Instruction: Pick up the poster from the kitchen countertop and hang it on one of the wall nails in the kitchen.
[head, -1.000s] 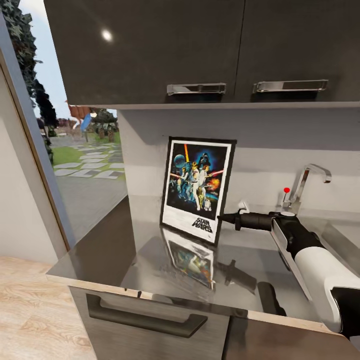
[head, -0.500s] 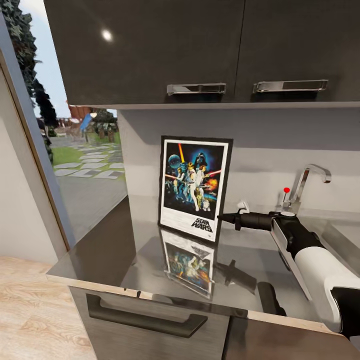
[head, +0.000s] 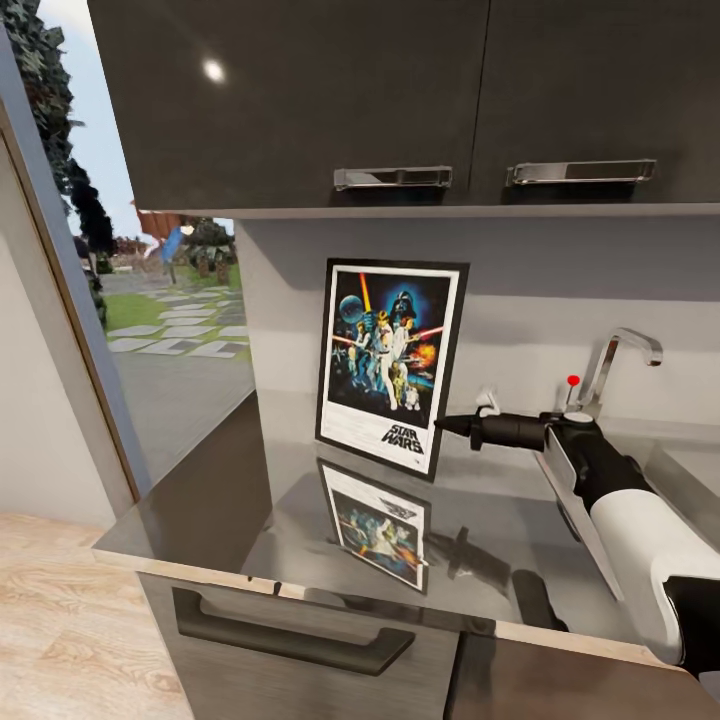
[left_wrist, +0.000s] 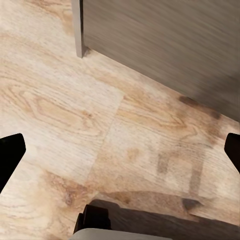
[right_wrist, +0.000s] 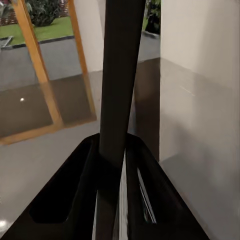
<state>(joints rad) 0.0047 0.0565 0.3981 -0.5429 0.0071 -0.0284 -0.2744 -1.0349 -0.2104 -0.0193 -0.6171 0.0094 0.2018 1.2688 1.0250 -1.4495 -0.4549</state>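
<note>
The poster (head: 392, 365), a framed Star Wars print, stands upright just above the glossy dark kitchen countertop (head: 200, 500), near the back wall. Its dimmer mirror image (head: 378, 520) lies in the slab below it. My right gripper (head: 442, 425) is shut on the poster's right edge. In the right wrist view that edge is a dark strip (right_wrist: 120, 100) running between the two black fingers (right_wrist: 70, 185). My left gripper (left_wrist: 120, 150) is open over the wooden floor (left_wrist: 75, 110), its fingertips (left_wrist: 10, 155) far apart. No wall nail is in view.
Dark upper cabinets (head: 400, 100) hang close above the poster. A chrome faucet (head: 615, 365) and the sunken sink (head: 690, 465) are to the right, behind my right arm. A tall window (head: 150, 320) is on the left. A drawer handle (head: 290, 630) sits below the counter edge.
The poster has risen a little off the countertop and turned slightly, and its reflection has drawn away from it. My right gripper has moved up with it.
</note>
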